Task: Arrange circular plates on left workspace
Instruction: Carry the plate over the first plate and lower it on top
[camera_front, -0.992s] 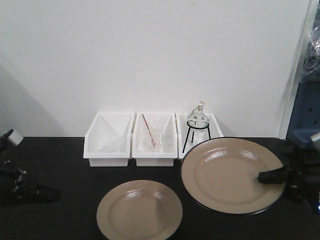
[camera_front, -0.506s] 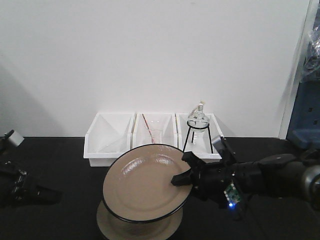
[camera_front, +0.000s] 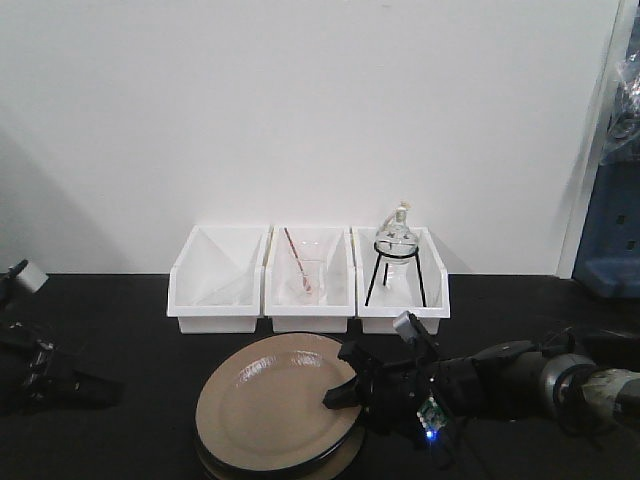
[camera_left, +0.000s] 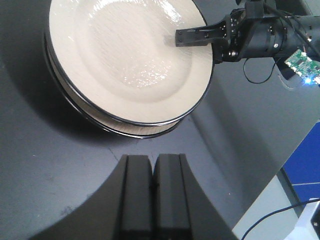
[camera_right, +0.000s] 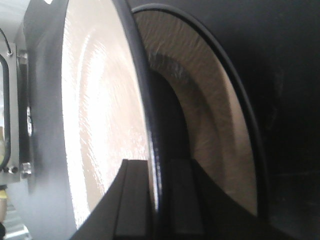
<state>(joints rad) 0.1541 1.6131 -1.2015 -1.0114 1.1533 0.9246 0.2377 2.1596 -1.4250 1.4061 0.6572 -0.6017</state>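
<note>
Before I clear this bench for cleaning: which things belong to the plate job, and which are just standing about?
Job: upper plate, held by the right gripper; lower plate; black countertop.
Standing about: three white bins, beaker with rod, round flask on tripod.

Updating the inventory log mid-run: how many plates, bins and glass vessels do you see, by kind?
Circular plates: 2, upper plate and lower plate
White bins: 3, left bin, middle bin, right bin
Glass vessels: 2, flask and beaker
Total: 7
</note>
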